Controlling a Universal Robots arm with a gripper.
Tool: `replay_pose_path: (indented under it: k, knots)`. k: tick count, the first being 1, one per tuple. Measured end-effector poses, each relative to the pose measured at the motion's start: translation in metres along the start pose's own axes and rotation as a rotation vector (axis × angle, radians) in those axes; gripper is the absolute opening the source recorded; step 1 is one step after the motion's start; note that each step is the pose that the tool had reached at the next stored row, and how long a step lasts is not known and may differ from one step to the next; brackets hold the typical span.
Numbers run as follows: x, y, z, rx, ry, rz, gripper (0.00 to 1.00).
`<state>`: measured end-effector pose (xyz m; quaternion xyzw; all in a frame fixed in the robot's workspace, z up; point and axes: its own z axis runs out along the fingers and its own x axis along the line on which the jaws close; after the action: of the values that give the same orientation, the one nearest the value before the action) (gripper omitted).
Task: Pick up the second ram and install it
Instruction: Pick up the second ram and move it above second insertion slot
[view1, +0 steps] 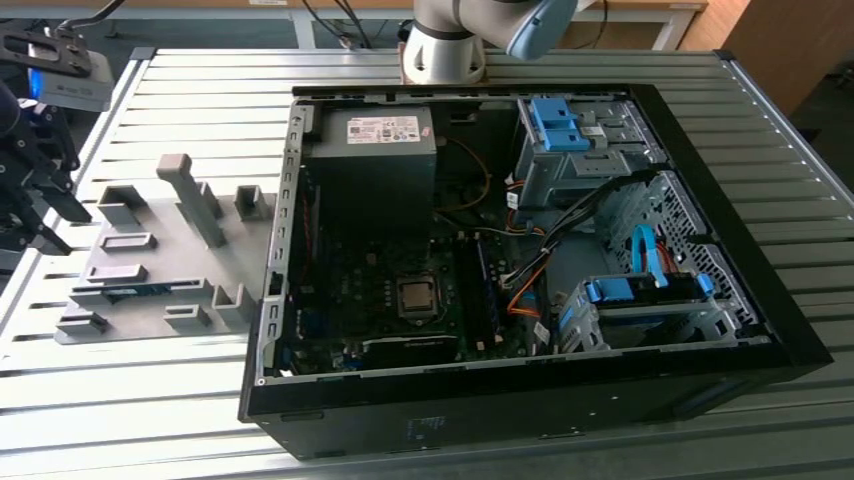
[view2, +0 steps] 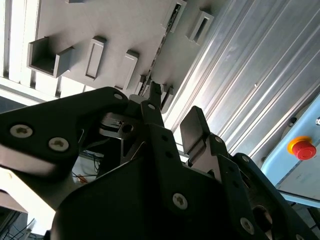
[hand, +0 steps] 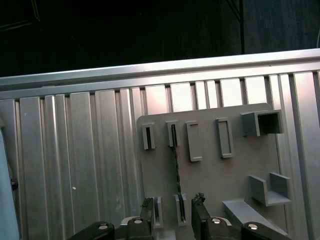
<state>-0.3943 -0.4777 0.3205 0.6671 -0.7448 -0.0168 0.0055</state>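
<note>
The ram (hand: 176, 165) stands on edge in the slotted blocks of the grey plate (hand: 215, 175) on the desk (hand: 90, 165), while the claw (hand: 172, 215) hangs over the plate's edge, part open and empty, its fingers (hand: 198, 207) flanking the ram's near end in the first wrist view.

A: Where does the exterior view stand?

B: High and off the arm, tilted down over the open case (view1: 467, 405) on the table (view1: 200, 80). The plate (view1: 147, 270) lies at the exterior view's left.

A: And the wrist cameras?

B: The first wrist view looks down on the plate from near. The second wrist view peers past the gripper (view2: 172, 107), closer and skewed. All three share plate and table.
</note>
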Motion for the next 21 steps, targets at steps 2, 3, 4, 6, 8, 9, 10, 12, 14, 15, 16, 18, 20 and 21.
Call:
replay_pose_path:
  k: [2,3,4,6,8,9,10,12,14,15,16,18,20,21]
  knots:
    - [0.0000,0.0000,0.0001,0.0000,0.0006,0.000,0.43]
    - [0.0000,0.0000,0.0001,0.0000,0.0008,0.000,0.43]
    - [0.0000,0.0000,0.0002,0.0001,0.0011,0.000,0.43]
    - [0.0000,0.0000,0.0006,0.0003,0.0016,0.000,0.43]
    - [0.0001,-0.0001,0.0023,0.0004,0.0017,0.000,0.43]
    - [0.0001,-0.0001,0.0036,0.0003,0.0023,0.001,0.43]
    - [0.0001,-0.0002,0.0051,0.0005,0.0030,0.002,0.43]
    - [0.0001,-0.0003,0.0085,0.0008,0.0051,0.007,0.43]
    - [-0.0011,-0.0002,0.0119,0.0008,0.0077,0.008,0.43]
    - [-0.0017,-0.0002,0.0135,0.0009,0.0085,0.008,0.43]
    - [-0.0021,-0.0002,0.0148,0.0007,0.0087,0.008,0.43]
    - [-0.0022,-0.0003,0.0159,0.0006,0.0087,0.008,0.43]
    - [-0.0022,-0.0002,0.0159,0.0005,0.0088,0.008,0.43]
    - [-0.0023,-0.0002,0.0160,0.0006,0.0087,0.008,0.43]
